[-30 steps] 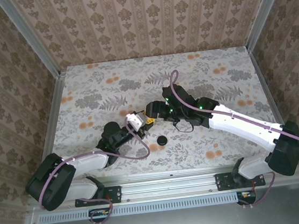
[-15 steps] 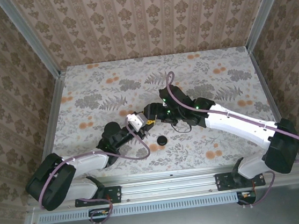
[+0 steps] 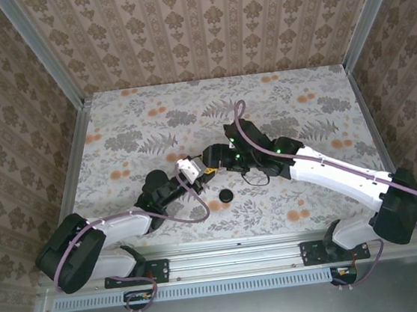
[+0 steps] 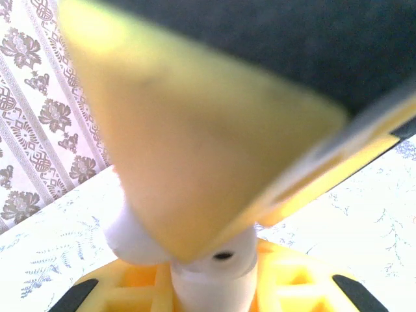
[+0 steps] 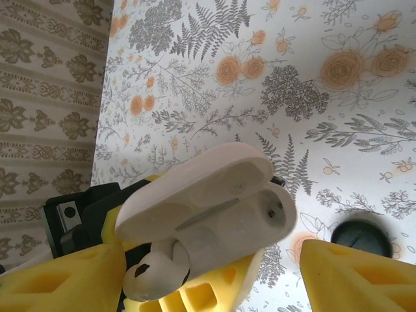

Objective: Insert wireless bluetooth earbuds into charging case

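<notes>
The white charging case (image 5: 214, 208) is tilted with its lid flipped open, and my left gripper (image 3: 189, 167) is shut on its body. One white earbud (image 5: 155, 273) sticks partly out of the case's left slot. The right slot (image 5: 273, 209) is empty. My right gripper (image 5: 211, 263) is open, with its yellow fingers (image 5: 62, 279) either side of the case and nothing clamped between them. In the top view the right gripper (image 3: 208, 165) sits right against the case (image 3: 187, 164). In the left wrist view the case (image 4: 211, 279) rises between the left gripper (image 4: 211, 292), half hidden by a blurred yellow finger (image 4: 195, 130).
A black round disc (image 3: 226, 195) lies on the floral table (image 3: 300, 100) just in front of the grippers; it is also at the lower right of the right wrist view (image 5: 361, 237). Patterned walls close off the back and sides.
The right gripper has shifted slightly left, closer over the case, and its jaws have narrowed a little. The left arm and the case stay put.
</notes>
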